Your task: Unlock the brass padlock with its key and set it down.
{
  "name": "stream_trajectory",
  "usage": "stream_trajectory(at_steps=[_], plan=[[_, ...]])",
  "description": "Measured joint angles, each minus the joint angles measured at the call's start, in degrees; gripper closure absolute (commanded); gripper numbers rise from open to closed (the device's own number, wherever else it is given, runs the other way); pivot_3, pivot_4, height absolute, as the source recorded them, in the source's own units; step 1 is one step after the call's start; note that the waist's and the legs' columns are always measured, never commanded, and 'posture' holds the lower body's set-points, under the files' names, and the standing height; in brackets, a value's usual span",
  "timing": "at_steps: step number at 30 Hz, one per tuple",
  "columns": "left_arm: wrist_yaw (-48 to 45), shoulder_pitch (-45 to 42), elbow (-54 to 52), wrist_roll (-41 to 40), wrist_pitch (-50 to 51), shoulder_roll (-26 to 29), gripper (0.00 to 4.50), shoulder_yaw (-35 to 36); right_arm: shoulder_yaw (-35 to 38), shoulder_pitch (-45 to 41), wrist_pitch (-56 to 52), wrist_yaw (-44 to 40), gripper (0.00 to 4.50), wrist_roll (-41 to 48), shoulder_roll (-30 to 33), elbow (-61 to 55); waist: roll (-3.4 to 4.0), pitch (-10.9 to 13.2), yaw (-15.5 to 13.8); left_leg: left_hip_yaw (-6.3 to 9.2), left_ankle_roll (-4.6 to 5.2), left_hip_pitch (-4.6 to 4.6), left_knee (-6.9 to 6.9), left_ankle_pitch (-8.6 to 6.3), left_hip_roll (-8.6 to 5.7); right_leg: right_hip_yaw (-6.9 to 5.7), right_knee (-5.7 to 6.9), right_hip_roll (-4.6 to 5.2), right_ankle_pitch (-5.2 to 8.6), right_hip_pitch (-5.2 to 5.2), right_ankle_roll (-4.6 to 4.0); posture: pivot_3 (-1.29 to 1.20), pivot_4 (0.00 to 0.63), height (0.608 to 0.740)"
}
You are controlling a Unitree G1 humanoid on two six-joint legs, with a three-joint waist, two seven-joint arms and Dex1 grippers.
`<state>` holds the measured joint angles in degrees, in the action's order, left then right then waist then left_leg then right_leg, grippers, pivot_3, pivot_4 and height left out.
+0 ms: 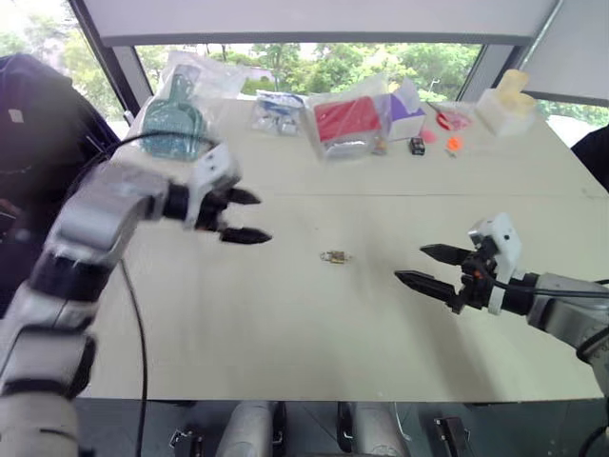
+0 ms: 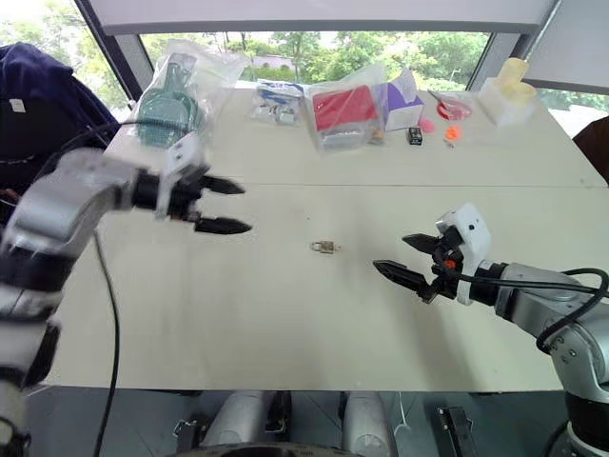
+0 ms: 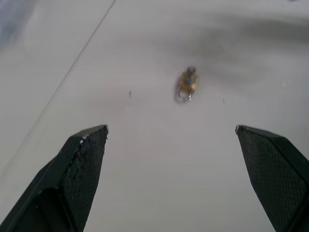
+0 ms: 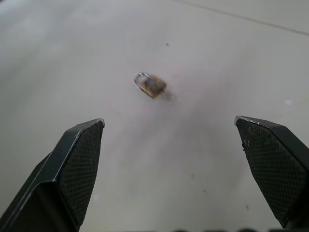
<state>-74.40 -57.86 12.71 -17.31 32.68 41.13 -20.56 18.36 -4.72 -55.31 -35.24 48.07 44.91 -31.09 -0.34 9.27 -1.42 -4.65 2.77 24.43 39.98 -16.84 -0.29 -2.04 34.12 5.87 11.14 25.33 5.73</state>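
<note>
On the white table (image 1: 285,324), the brass padlock (image 1: 335,256) is lying between the wide-open left gripper (image 1: 245,216) and wide-open right gripper (image 1: 430,266), a bit nearer the right one.

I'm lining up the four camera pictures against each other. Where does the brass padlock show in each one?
Left eye view: the brass padlock lies on the table, between the two grippers.
Right eye view: near the middle, again between the grippers.
Left wrist view: beyond the open fingers, lying free.
Right wrist view: beyond the open fingers, shackle end on the picture's left.
Shared landmark: the seam line across the table.
</note>
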Motion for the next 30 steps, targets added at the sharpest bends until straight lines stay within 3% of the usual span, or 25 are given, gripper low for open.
stream_trajectory(at_steps=[4, 10, 15, 22, 26, 30], plan=[[-6.29, -11.52, 20.07, 9.66, -12.42, -14.00, 0.10, -9.54, -1.23, 1.99, 0.00, 4.76, 0.00, 0.11, -4.37, -2.78, 0.00, 0.00, -0.76, -0.19, 0.32, 0.07, 0.07, -0.15, -0.03, 0.11, -0.02, -0.18, 0.01, 0.03, 0.03, 0.00, 0.150, 0.740], [-3.61, -18.28, 45.59, 19.34, -24.17, -31.81, 0.10, -13.18, 0.30, 6.93, 0.80, 11.74, 0.00, 0.05, -9.29, -7.51, -0.10, 0.06, -0.81, -0.24, 0.55, 0.22, 0.18, -0.28, -0.06, 0.15, -0.07, -0.21, -0.01, 0.07, 0.10, 0.00, 0.150, 0.740], [1.59, -19.88, 57.25, 25.56, -28.22, -37.60, 0.10, -13.32, 1.24, 10.54, 1.75, 16.01, 0.00, 0.00, -12.09, -10.65, -0.14, 0.09, -0.77, -0.15, 0.56, 0.19, 0.21, -0.28, 0.00, 0.11, 0.01, -0.26, -0.01, 0.09, 0.12, 0.00, 0.150, 0.740], [2.31, -21.06, 61.01, 30.07, -29.79, -38.78, 0.10, -12.09, 1.26, 12.97, 3.87, 18.60, 0.00, -0.63, -13.10, -11.77, -0.14, 0.08, -0.78, -0.12, 0.55, 0.16, 0.21, -0.28, 0.02, 0.10, 0.03, -0.29, 0.00, 0.07, 0.12, 0.00, 0.150, 0.740], [2.16, -20.91, 61.31, 31.88, -30.25, -39.14, 1.30, -11.65, 1.24, 12.45, 4.56, 18.90, 0.00, -0.60, -13.17, -11.62, -0.13, 0.08, -0.81, -0.12, 0.55, 0.16, 0.23, -0.28, 0.02, 0.10, 0.02, -0.28, 0.00, 0.04, 0.12, 0.00, 0.150, 0.740], [2.05, -20.40, 60.90, 33.13, -30.60, -39.86, 3.34, -10.88, 1.24, 11.16, 4.62, 18.80, 0.00, -0.62, -12.47, -10.79, -0.13, 0.07, -0.85, -0.11, 0.55, 0.07, 0.25, -0.28, 0.02, 0.10, 0.03, -0.27, 0.00, -0.06, 0.12, 0.00, 0.150, 0.740]])
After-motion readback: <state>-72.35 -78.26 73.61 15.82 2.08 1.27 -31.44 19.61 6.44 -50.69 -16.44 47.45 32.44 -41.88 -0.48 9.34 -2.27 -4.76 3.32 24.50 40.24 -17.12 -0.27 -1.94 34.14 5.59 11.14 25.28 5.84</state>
